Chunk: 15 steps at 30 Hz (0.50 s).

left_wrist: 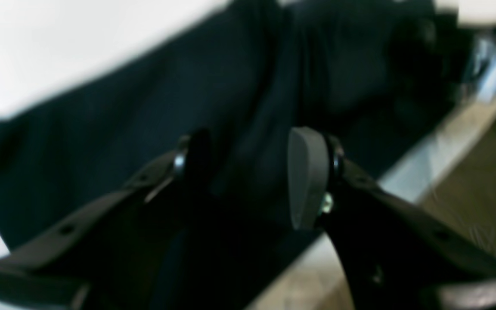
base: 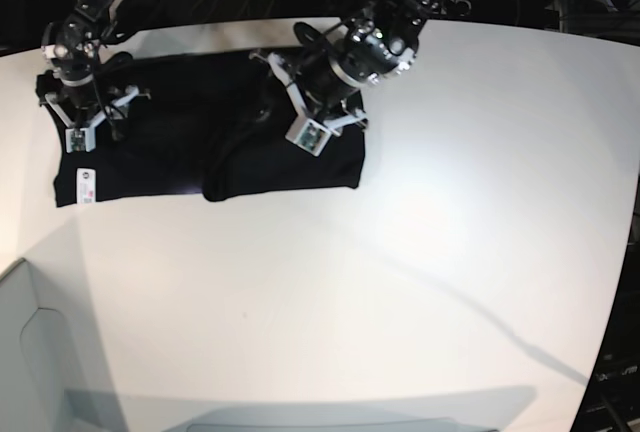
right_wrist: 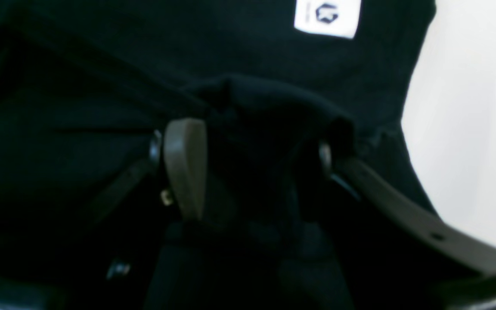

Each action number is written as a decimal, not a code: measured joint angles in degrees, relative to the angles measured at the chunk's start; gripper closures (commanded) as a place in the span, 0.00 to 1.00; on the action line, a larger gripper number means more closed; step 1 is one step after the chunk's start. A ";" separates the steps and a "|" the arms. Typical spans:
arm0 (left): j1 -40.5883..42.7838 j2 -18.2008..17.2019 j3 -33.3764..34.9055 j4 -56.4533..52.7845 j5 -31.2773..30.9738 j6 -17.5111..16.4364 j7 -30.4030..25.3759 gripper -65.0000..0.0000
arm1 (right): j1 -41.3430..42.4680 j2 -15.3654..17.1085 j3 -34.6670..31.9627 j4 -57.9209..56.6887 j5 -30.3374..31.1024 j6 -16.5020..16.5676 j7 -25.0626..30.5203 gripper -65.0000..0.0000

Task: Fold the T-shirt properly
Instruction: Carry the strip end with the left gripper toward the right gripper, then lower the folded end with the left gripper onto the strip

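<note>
1. Base view shows the black T-shirt [base: 200,142] lying partly folded near the table's [base: 420,252] far left corner, its white tag [base: 85,185] at the shirt's near left corner.
2. Your left gripper [base: 300,102] sits over the shirt's right half; in the left wrist view its pads [left_wrist: 308,176] stand apart with only cloth below them, so it looks released.
3. Your right gripper [right_wrist: 256,168] is at the shirt's left end, close to the table's left edge. In its wrist view the jaws stand wide with a ridge of black fabric bunched between them; whether they pinch it, you cannot tell.
4. A thick crease runs down the shirt's middle. My judgement: lift the left gripper straight up so no cloth drags, then smooth that ridge before the next fold.
5. Room to move: the table's near half and right side are bare white, so fold toward them. The far edge is close to both arms, the left edge only to your right arm.
</note>
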 measured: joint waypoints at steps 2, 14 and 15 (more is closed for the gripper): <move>0.11 -1.68 0.50 -0.52 -0.72 3.32 -0.26 0.56 | 0.02 0.00 0.00 -0.02 0.04 0.04 0.04 0.50; -5.35 -1.29 9.18 -7.65 -0.68 9.09 -0.70 0.56 | 0.00 0.00 0.02 -0.13 0.09 0.04 0.20 0.50; -6.32 -1.11 11.50 -7.91 -0.83 9.05 -0.74 0.56 | 0.00 0.02 0.02 -0.13 0.07 0.04 0.20 0.50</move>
